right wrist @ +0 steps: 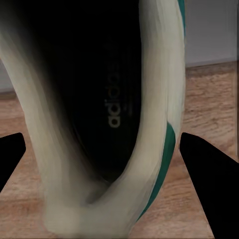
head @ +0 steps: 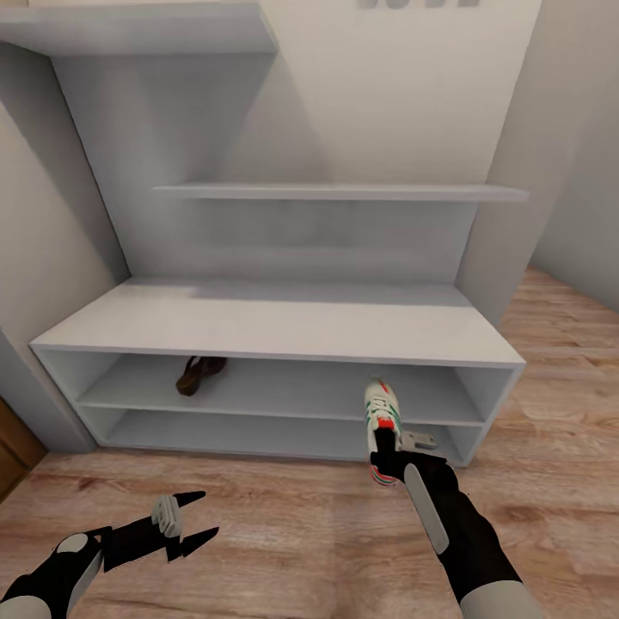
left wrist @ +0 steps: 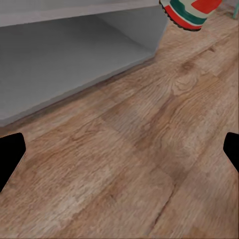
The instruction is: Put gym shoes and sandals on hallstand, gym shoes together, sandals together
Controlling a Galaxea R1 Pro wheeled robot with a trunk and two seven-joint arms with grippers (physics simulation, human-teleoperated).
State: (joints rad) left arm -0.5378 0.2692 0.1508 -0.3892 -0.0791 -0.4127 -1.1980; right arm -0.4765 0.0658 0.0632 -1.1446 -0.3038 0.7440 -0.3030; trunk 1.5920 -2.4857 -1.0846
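One white gym shoe (head: 381, 417) with green stripes and a red-orange heel hangs in front of the hallstand (head: 275, 322), its toe pointing at the right end of the upper shelf bay. My right gripper (head: 387, 457) is shut on its heel end. The right wrist view looks into the shoe's dark inside (right wrist: 114, 99), with a black finger (right wrist: 209, 189) on either side. A brown sandal (head: 199, 375) lies in the upper bay towards the left. My left gripper (head: 211, 513) hovers open over the corridor floor (head: 284, 533), holding nothing. The shoe's heel (left wrist: 191, 12) shows in the left wrist view.
Two stepped wall shelves (head: 344, 191) hang above the bench top. Walls close in on both sides, and a brown panel (head: 13, 447) stands at the lower left. Bare wood floor (left wrist: 139, 149) stretches in front of the lower bay (left wrist: 64, 59).
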